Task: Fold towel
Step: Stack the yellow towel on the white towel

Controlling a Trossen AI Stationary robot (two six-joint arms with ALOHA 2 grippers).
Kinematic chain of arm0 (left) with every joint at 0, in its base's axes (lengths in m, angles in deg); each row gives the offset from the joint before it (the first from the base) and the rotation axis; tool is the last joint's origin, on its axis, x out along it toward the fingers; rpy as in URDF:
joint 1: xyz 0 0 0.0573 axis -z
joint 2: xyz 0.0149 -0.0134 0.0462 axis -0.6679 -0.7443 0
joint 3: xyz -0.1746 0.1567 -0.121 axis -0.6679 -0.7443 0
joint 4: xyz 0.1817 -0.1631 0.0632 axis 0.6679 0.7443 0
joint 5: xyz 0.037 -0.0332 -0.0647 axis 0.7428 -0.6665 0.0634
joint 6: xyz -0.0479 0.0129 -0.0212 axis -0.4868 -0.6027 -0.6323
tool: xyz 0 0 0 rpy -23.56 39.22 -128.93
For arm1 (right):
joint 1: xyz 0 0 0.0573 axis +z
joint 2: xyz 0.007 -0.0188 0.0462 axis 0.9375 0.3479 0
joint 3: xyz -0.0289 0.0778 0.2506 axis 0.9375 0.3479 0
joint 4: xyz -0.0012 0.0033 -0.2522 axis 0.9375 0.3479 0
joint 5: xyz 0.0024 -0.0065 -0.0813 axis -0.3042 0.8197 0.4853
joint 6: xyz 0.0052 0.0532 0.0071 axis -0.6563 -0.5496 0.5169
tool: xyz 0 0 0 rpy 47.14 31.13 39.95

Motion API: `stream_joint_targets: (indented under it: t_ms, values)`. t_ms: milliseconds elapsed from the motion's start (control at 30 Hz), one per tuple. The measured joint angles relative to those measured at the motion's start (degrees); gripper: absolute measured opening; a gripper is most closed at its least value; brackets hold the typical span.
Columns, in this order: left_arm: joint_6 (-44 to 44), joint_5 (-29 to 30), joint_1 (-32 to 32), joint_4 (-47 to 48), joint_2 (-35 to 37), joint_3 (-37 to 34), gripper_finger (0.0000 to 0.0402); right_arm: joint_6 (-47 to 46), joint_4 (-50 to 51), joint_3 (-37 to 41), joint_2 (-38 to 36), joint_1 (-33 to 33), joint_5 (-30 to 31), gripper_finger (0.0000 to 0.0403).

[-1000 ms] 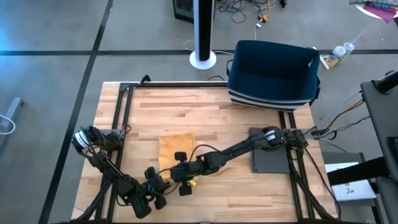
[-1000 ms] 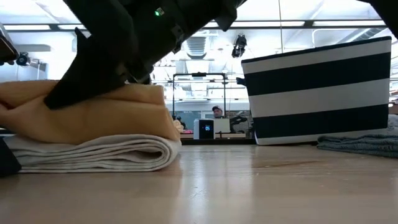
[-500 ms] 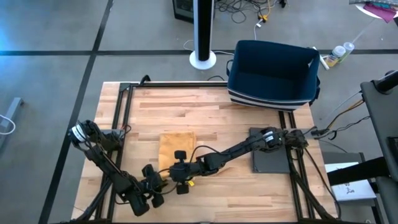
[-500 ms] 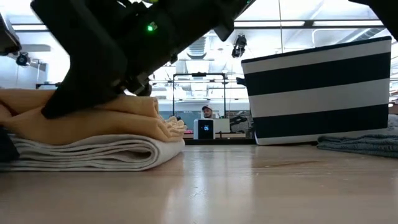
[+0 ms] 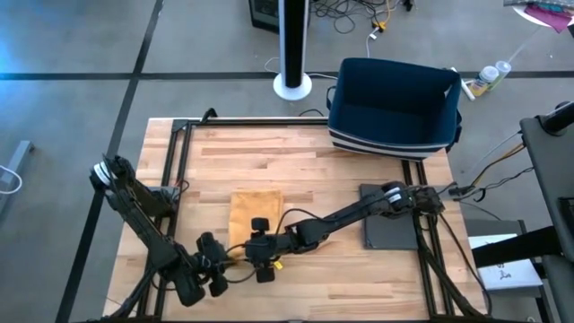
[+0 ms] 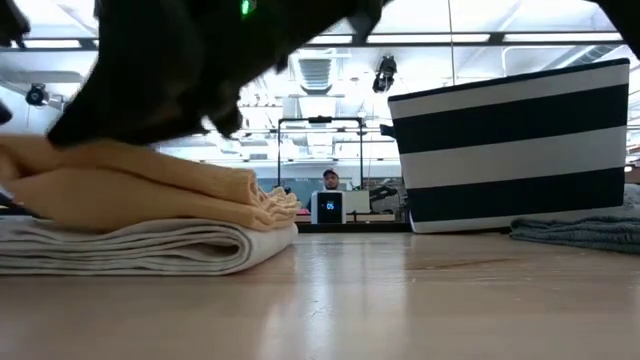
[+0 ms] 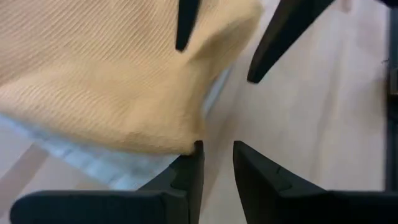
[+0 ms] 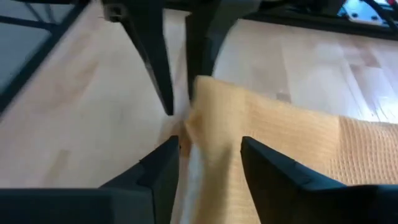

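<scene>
Across the middle of the room stands the butcher-block table (image 5: 296, 170), the biggest thing in sight, with a dark metal frame running along its edges. Up at about one o'clock on it sits a navy bin with white stripes (image 5: 395, 106), open at the top; from table height it shows as a broad striped wall (image 6: 510, 150). Toward three o'clock lies a flat grey cloth (image 5: 390, 229), seen from low down as a rumpled grey heap (image 6: 575, 232).

Just below the table's centre, toward six o'clock, rests the towel (image 5: 255, 215), a tan rectangle folded over itself. From the low camera its tan layers lie stacked on a pale rolled fold (image 6: 150, 215), flat on the wood.

The right arm reaches in from three o'clock, and the right gripper (image 5: 261, 262) hangs at the towel's near edge, fingers spread, the tan corner lying between them (image 8: 208, 152) without being pinched. The left gripper (image 5: 213, 274) sits just beside it toward seven o'clock, at that same corner; its fingers (image 7: 189, 171) stand narrowly apart with bare wood showing in the gap, the towel's edge just touching one fingertip, nothing clamped.

Far behind the table, a person sits at a monitor (image 6: 330, 205).
</scene>
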Motion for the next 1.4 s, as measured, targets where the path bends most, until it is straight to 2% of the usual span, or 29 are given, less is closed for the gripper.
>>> stream_joint_targets:
  t_ms: [133, 300, 500, 600, 733, 867, 967, 1167, 1333, 1400]
  values:
    - [1.5, 1.5, 0.0, -4.0, -0.9, 0.1, 0.0077, 0.1, 5.2, 0.0, -3.3, 0.2, 0.0, 0.0184]
    - [-3.4, 1.3, 0.0, 3.1, -3.1, 0.1, 0.0077, -0.3, 9.4, 0.8, -4.0, 0.3, 0.3, 0.0183]
    - [-10.0, 1.0, 0.0, 14.5, -3.5, 0.0, 0.0077, -2.3, 8.1, 4.1, -3.0, 0.8, 1.1, 0.0173]
    - [-8.7, 0.6, 0.0, 15.1, -3.1, 0.3, 0.0077, -4.0, 4.7, 6.9, -1.8, 0.7, 1.7, 0.0170]
    - [-5.7, -3.3, 0.0, 15.8, -2.5, 0.5, 0.0077, -6.0, -0.3, 10.7, -1.8, 0.7, 1.6, 0.0170]
    - [-7.1, -5.3, 0.5, 14.8, -2.5, 0.5, 0.0077, -6.4, -0.4, 11.7, -1.9, 0.7, 1.6, 0.0173]
    - [-9.4, -4.5, 1.6, 11.9, -3.5, 0.5, 0.0077, -6.3, -0.4, 10.9, -2.3, 0.7, 1.5, 0.0176]
    - [-14.4, -3.1, 2.4, 13.2, -6.7, 0.4, 0.0077, -3.3, -0.4, 9.7, -4.6, 1.5, 1.2, 0.0174]
    - [-16.0, 2.7, 2.5, 13.5, -7.6, 0.4, 0.0077, -2.9, -0.6, 10.1, -5.5, 2.3, 1.7, 0.0176]
    - [-16.4, 3.0, 2.5, 15.5, -7.6, 0.4, 0.0077, -3.1, -0.8, 10.6, -4.6, 2.4, 1.7, 0.0173]
